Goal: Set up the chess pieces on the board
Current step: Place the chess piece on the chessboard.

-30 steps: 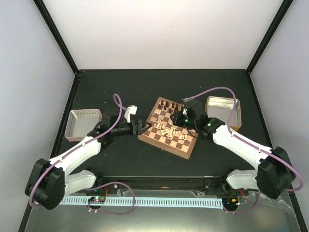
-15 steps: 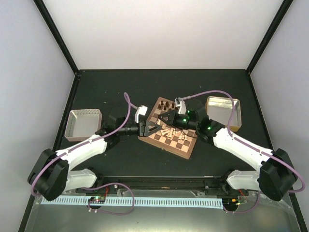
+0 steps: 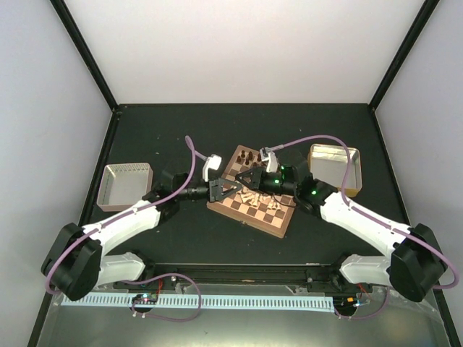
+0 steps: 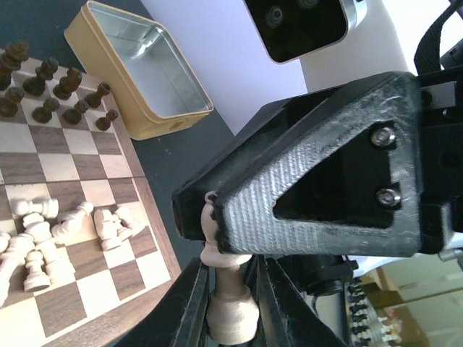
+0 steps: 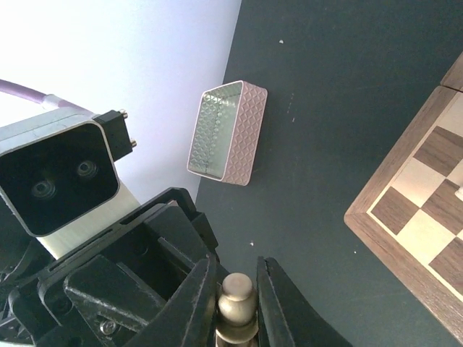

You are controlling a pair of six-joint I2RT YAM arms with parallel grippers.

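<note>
Left gripper: the left gripper (image 4: 230, 273) is pinching, jaws narrow, one pale cream wooden chess piece (image 4: 231, 318), with its two black fingers (image 4: 189, 318) flanking the wide rounded base

Right gripper: the right gripper (image 5: 237, 278) is gripping that same piece with its jaws narrow, and a rounded end is showing between its fingers (image 5: 278, 307)

Meeting: the two tools are facing each other almost tip to tip, sharing the one piece between them

Held piece: it is hanging in the air between the tips, its slimmer end lying against the right gripper's textured black finger

Board: the square wooden chessboard with light tan and dark brown checks (image 3: 253, 221) is lying below the joined tips and stretching away under the right gripper

Pale set: a loose heap of cream chessmen (image 4: 65, 231) is lying toppled on the squares just beyond and below the left gripper's tips

Dark set: the dark brown chessmen (image 4: 51, 90) are standing in two rows farther beyond those tips, along the board's edge

Gold tray: a rectangular yellow-sided metal tray (image 4: 155, 119) is sitting off the board past the dark rows, beside the right arm

Pink tray: a rectangular pinkish textured metal tray (image 5: 242, 137) is sitting on the black table (image 5: 340, 108), well beyond the right gripper's tips and behind the left gripper
</note>
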